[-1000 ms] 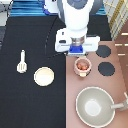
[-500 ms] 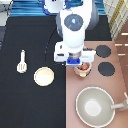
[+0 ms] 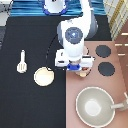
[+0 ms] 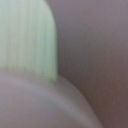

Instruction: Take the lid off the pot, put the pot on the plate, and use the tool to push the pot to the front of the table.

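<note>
Pot (image 3: 83,73) sits directly beneath the gripper (image 3: 80,67) (finger state I cannot tell), just beside the plate (image 3: 43,76) toward the stove (image 3: 107,85).

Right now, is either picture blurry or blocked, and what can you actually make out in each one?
Wrist view: wholly out of focus, only soft pale green and pinkish-brown patches, nothing identifiable. Exterior view: evenly lit and readable; the gripper sits low over the pot on the stove, and the arm hides most of it. The plate and tool lie in plain sight on the table.
</note>
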You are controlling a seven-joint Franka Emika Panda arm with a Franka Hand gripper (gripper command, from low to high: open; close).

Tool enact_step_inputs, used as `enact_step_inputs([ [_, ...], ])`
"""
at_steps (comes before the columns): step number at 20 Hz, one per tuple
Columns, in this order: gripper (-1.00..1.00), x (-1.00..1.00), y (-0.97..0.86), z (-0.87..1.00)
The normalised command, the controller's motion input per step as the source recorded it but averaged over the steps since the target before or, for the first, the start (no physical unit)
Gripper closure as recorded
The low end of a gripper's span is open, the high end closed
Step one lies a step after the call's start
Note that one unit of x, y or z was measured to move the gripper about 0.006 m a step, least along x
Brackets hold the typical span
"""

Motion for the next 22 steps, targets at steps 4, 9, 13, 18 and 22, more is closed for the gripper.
enact_step_inputs([
  [4, 1.00, -0.54, 0.00, -0.18],
  [9, 1.00, -0.36, 0.00, -0.01],
  [13, 1.00, -0.29, 0.00, 0.02],
  [18, 1.00, -0.22, 0.02, 0.12],
  [22, 1.00, -0.16, 0.01, 0.30],
])
